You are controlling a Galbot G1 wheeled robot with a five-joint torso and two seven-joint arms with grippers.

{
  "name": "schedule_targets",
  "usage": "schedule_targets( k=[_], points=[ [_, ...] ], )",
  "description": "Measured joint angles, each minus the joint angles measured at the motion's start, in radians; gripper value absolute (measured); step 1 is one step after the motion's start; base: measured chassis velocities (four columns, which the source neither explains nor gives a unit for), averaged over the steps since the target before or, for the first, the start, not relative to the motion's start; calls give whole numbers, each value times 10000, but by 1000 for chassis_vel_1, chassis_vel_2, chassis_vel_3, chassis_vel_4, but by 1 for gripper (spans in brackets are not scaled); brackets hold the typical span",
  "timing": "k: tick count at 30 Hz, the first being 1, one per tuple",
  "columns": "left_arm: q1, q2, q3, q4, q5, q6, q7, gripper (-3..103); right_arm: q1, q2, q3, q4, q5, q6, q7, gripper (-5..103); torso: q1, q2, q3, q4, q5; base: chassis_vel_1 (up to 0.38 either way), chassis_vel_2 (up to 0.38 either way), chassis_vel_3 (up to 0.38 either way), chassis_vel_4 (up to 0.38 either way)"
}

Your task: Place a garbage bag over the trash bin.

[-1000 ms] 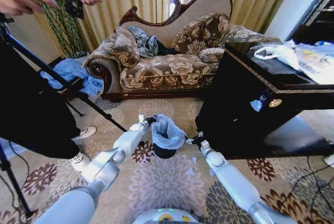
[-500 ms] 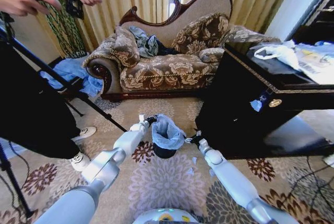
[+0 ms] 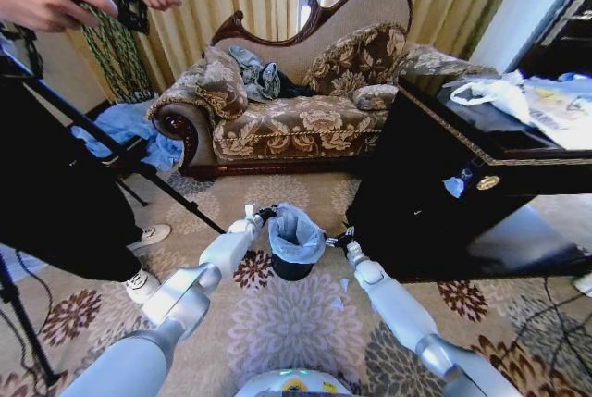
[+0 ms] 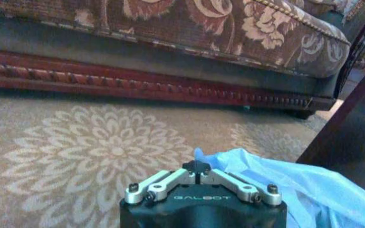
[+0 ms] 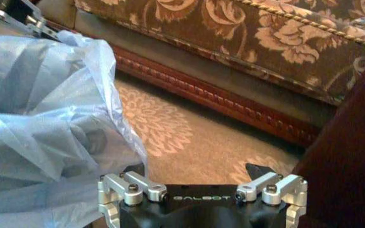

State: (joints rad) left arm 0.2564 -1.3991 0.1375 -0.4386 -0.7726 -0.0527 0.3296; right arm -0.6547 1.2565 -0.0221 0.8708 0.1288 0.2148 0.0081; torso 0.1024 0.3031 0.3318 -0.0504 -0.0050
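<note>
Since a moment ago my right fingers, spread wide, slid closer to the bag draped over the bin on the carpet, while my left fingers pinch its far edge; next, pull the rim down evenly.

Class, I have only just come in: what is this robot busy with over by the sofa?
It is lining a small black trash bin on the carpet with a pale blue garbage bag. The bag sits bunched over the bin's top. The left gripper is shut at the bag's edge on one side. The right gripper is open, beside the bag on the other side. The bin stands in front of the sofa.
</note>
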Motion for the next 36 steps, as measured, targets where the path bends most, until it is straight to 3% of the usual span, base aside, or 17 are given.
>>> schedule_targets(
  k=[24,36],
  points=[
    [195,52,-110,302,95,-1,124,0,-629,149,549,-470,-455,263,15,100,0,0,-1,0,1,0,0,0,0],
    [831,385,-35,-360,76,-86,97,0,-1597,98,834,74,-502,244,35,100,0,0,-1,-1,0,0,0,0,0]
  ],
)
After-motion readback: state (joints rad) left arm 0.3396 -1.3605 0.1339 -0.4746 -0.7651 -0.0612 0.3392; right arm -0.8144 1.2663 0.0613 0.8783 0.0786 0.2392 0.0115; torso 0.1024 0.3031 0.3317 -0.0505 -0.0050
